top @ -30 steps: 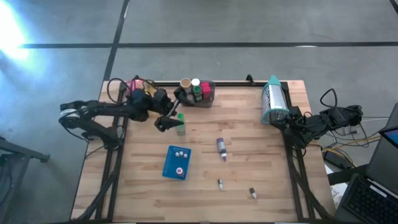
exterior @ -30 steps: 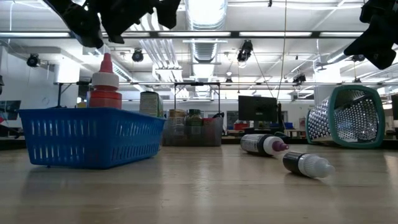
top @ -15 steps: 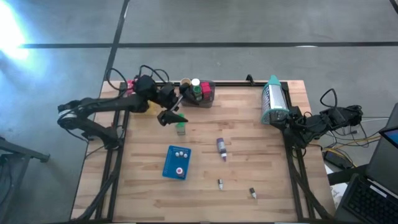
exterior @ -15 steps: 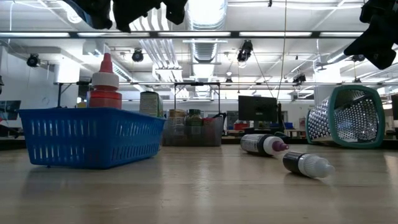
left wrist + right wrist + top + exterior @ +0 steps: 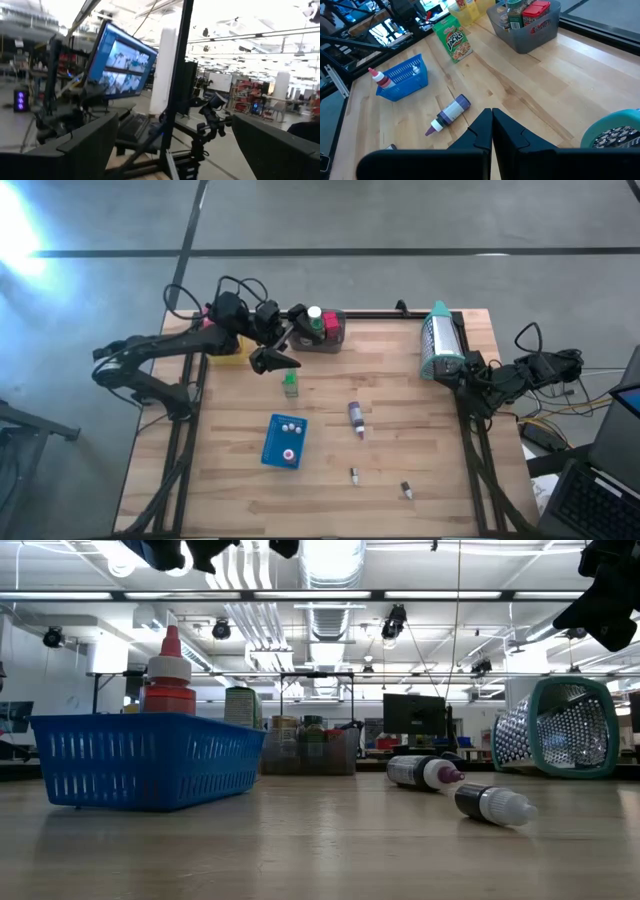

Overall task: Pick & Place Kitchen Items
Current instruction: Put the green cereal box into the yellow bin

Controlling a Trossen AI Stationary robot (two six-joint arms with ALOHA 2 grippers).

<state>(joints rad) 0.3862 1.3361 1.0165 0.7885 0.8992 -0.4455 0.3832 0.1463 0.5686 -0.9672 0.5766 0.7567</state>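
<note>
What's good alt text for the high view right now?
Overhead of a wooden table: the left gripper hangs open beside a grey bin, near a green box. A blue basket and purple bottle sit mid-table; the right gripper waits, shut.

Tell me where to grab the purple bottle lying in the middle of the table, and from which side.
Take the purple bottle across its wide body, not the narrow nozzle end, coming straight down from above. It lies on its side on the table with bare wood all round it, so a pincer can likely straddle the round body with its fingers set across the long axis.
</note>
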